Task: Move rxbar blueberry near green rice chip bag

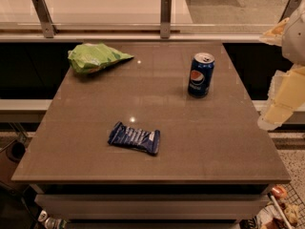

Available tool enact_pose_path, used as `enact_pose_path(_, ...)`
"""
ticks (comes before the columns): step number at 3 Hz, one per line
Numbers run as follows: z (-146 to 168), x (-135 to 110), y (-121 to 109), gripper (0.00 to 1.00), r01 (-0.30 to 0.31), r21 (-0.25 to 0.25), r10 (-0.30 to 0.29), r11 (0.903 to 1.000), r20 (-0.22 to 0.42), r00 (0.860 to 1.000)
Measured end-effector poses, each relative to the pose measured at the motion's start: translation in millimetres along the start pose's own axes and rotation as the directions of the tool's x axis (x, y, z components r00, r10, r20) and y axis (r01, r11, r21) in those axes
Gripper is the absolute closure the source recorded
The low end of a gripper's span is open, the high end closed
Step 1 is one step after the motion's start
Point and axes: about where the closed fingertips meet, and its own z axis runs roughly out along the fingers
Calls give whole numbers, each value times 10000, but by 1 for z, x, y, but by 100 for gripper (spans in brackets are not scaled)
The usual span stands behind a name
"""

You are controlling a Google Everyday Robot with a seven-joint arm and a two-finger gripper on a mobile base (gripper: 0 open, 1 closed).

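The rxbar blueberry [134, 138], a small flat bar in a dark blue wrapper with white lettering, lies flat on the brown table [214, 142], left of centre and towards the front. The green rice chip bag [95, 57], bright green and wrinkled, lies at the table's far left corner. My gripper [281, 106] shows as pale, cream-coloured parts at the right edge of the view, beyond the table's right side, well away from both the bar and the bag. It holds nothing that I can see.
An upright blue Pepsi can [200, 75] stands on the table at the far right. A rail with metal posts [165, 15] runs behind the table. Dark gaps lie to the table's left and right.
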Motion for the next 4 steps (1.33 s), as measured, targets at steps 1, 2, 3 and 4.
enact_pose_path(1, 22, -5, 13, 0, -233, -225, 250, 9995, 774, 9967)
enact_pose_path(2, 53, -13, 28, 0, -453, -614, 546, 9971, 1584, 9859)
enact_pose_path(3, 86, -23, 36, 0, -687, -925, 917, 9933, 2735, 9575)
enact_pose_path(4, 113, -39, 41, 0, -1147, -1199, 1525, 9861, 3829, 9111)
